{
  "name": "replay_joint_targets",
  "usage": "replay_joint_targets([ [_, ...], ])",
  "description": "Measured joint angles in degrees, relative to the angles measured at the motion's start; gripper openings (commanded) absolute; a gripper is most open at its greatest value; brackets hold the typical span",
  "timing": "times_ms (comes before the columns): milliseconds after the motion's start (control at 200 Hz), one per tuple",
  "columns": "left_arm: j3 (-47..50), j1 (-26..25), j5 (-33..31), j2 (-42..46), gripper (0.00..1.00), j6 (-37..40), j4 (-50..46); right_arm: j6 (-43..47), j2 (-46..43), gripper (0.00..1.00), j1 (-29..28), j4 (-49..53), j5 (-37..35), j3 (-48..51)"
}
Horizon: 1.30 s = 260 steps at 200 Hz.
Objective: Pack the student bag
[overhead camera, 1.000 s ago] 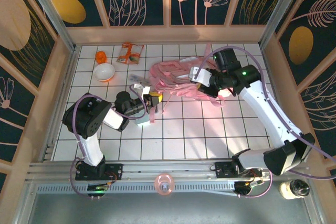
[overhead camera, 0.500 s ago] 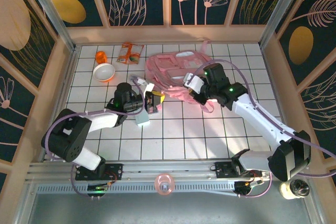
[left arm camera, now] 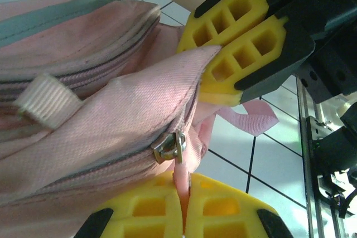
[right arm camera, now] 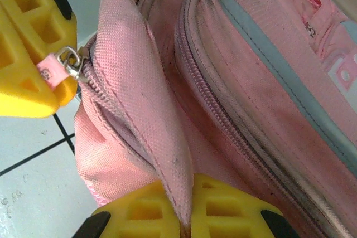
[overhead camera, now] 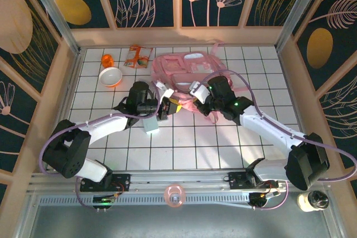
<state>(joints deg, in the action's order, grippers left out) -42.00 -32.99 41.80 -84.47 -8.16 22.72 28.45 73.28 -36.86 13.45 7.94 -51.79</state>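
Since half a second back, the student bag point(overhead camera: 187, 71) is laid out flatter toward the back middle of the tabletop point(overhead camera: 223, 143), and the two claws are brought closer together at its near edge.

Off to the left of the bag, a white bowl point(overhead camera: 111, 76) with an orange rim, a small orange thing point(overhead camera: 107, 59) and a snack packet point(overhead camera: 137, 56) are lined up near the back wall. A pale little box point(overhead camera: 150, 125) is parked right beside the left forearm.

The left claw point(left arm camera: 184, 210) is clenched on the pink zip pull point(left arm camera: 170, 147) of a bag pocket. The right claw point(right arm camera: 181, 215) is clamped on a fold of bag fabric just beside that zip. What's inside the pocket can't be told, tbh; the bowl's inside is seen as plain white.
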Motion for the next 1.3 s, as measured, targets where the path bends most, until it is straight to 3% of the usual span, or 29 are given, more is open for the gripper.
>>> replay_joint_targets([
  [70, -0.20, -0.42, -0.52, -0.02, 0.00, -0.24, -0.37, -1.86, -0.11, 0.38, 0.13, -1.57, 0.96, 1.11],
  [135, -0.20, -0.94, -1.62, -0.02, 0.00, -0.87, -0.52, -4.44, -1.07, 0.52, 0.72, -3.28, 1.86, 2.58],
  [290, 0.04, -1.90, -3.91, 0.00, 0.00, -2.60, -0.17, -18.43, -9.55, 0.65, 2.45, -6.08, 2.36, 7.89],
  [616, 0.63, -2.19, -4.90, 0.00, 0.00, -4.11, -0.24, -67.56, -30.51, 0.72, 3.78, -1.66, -1.11, 18.88],
  [761, 0.63, -2.19, -4.90, 0.00, 0.00, -4.11, -0.28, -83.32, -36.76, 0.76, 3.82, 0.50, -1.38, 27.85],
  [1016, 0.63, -2.19, -4.85, 0.00, 0.00, -4.20, -0.28, -95.69, -37.88, 0.77, 7.98, -8.70, 0.09, 33.97],
  [1301, 0.63, -2.16, -4.31, 0.00, 0.00, -4.39, -0.79, -99.93, -31.06, 0.54, 10.05, -20.87, 2.75, 36.57],
])
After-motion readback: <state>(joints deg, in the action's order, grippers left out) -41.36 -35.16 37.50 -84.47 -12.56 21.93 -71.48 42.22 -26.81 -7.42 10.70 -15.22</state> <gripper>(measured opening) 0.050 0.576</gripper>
